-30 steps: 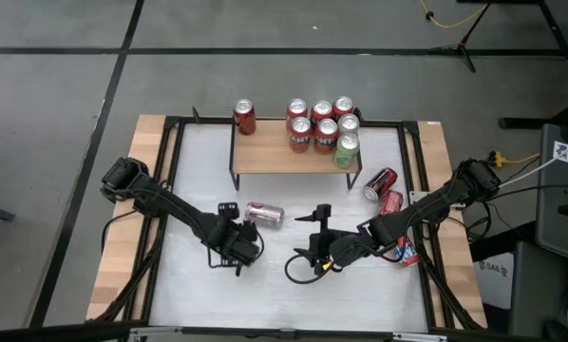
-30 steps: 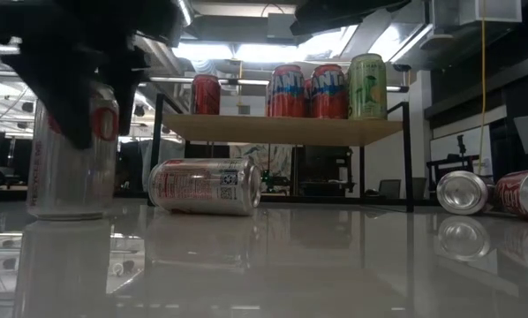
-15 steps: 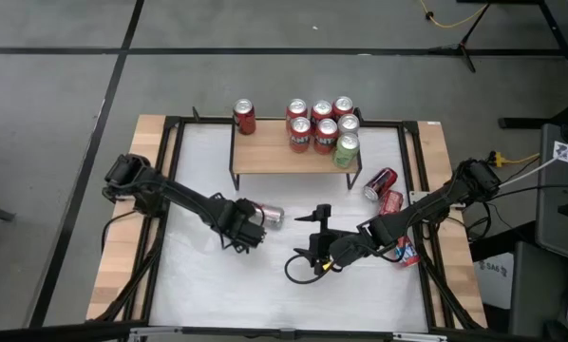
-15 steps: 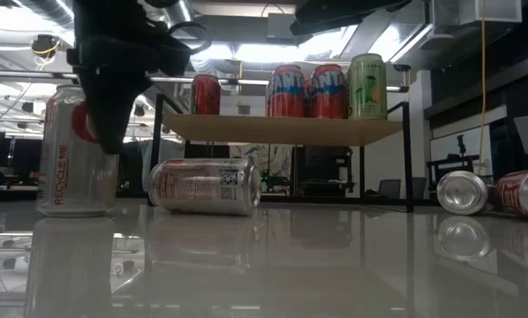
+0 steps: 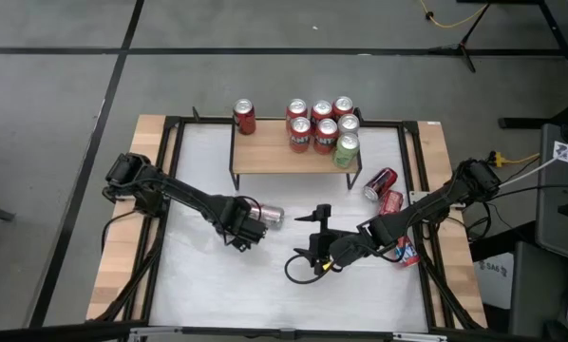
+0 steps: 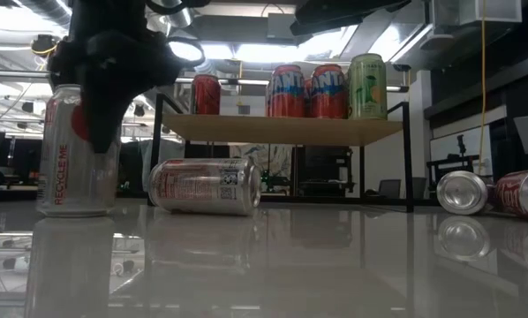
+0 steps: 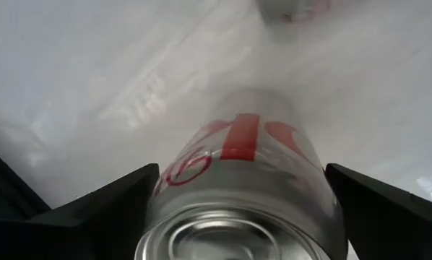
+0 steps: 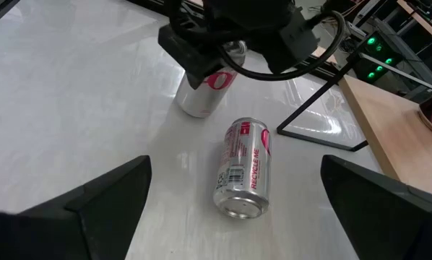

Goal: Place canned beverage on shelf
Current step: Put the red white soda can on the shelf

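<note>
The left pincer [image 7: 238,209] stood wide open around an upright silver can [image 6: 77,150] on the worktop [image 5: 265,285] — gripping nothing yet, well short of the shelf [image 5: 289,157] — and an off-centre squeeze could topple it.

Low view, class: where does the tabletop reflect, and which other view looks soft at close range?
Low view: the glossy white table mirrors the upright silver can and the lying can; ceiling lights glare behind. Left wrist view: the near rim of the can is soft.
</note>
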Motion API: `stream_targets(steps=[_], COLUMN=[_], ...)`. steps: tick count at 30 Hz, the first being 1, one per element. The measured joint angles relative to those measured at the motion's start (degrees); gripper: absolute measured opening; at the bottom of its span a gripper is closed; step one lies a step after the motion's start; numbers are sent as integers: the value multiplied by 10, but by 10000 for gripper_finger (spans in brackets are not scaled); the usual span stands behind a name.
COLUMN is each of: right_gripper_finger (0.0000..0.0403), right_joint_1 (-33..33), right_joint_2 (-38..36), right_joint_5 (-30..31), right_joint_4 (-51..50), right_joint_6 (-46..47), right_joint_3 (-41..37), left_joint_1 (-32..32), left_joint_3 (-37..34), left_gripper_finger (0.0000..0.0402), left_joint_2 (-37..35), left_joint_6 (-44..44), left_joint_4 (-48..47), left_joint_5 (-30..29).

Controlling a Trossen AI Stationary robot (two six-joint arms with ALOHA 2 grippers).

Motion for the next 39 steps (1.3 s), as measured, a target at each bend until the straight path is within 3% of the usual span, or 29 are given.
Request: stream_targets(steps=[13,39], right_gripper_finger=[392,392], right_joint_1=[0,0], right_joint_2=[0,0], right_joint_5=[0,0], right_joint_4=[0,0], right_joint_6=[0,0], right_joint_3=[0,0], left_joint_1=[0,-2], left_joint_3=[0,0], left_gripper_finger=[383,383], left_joint_2=[0,0], left_joint_6=[-258,-553], left_joint_4=[6,-10], left_joint_5=[-2,-14])
